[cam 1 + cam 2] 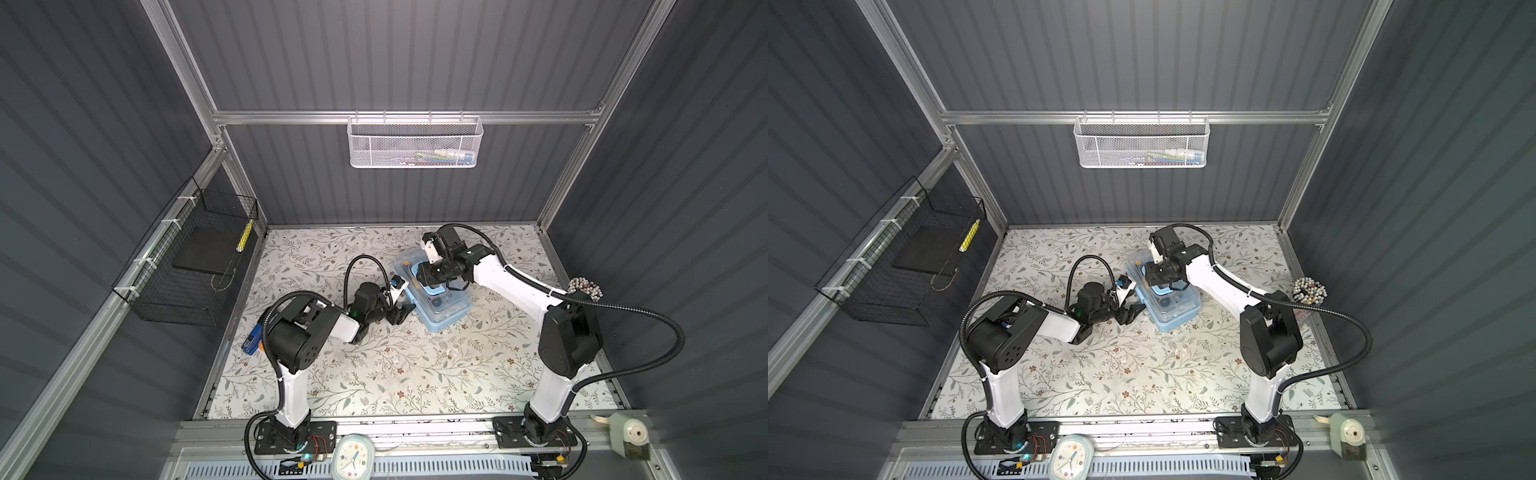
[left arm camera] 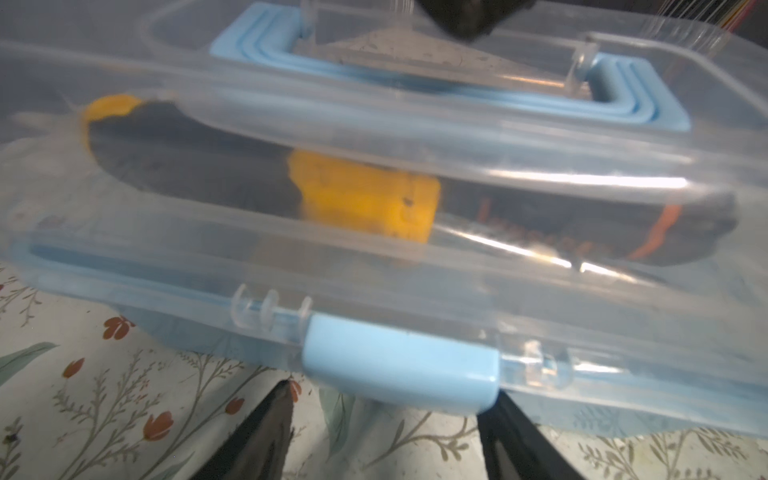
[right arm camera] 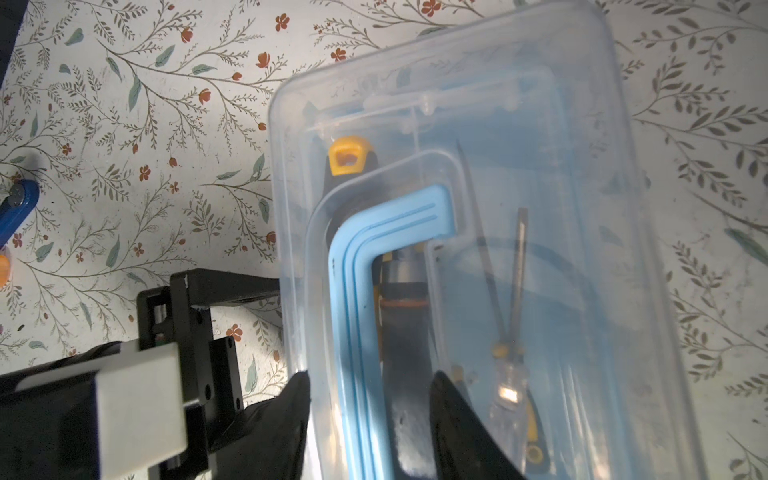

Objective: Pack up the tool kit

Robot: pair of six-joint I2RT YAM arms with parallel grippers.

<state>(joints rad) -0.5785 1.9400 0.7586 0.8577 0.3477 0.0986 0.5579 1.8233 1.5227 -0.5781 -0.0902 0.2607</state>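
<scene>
Floral table: tool kit lies flat, clear lid on, directly under right gripper and just ahead of left gripper. I read right jaws apart, astride blue handle, not pinching it. Left jaws apart, blue latch just off fingertips. Clear-handled screwdriver inside kit, beside right finger.

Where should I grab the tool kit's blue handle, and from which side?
The long bar of the blue handle, from straight above, straddling it: the handle lies folded flat on the closed clear lid, so the bar probably can't be reached from the sides.
</scene>
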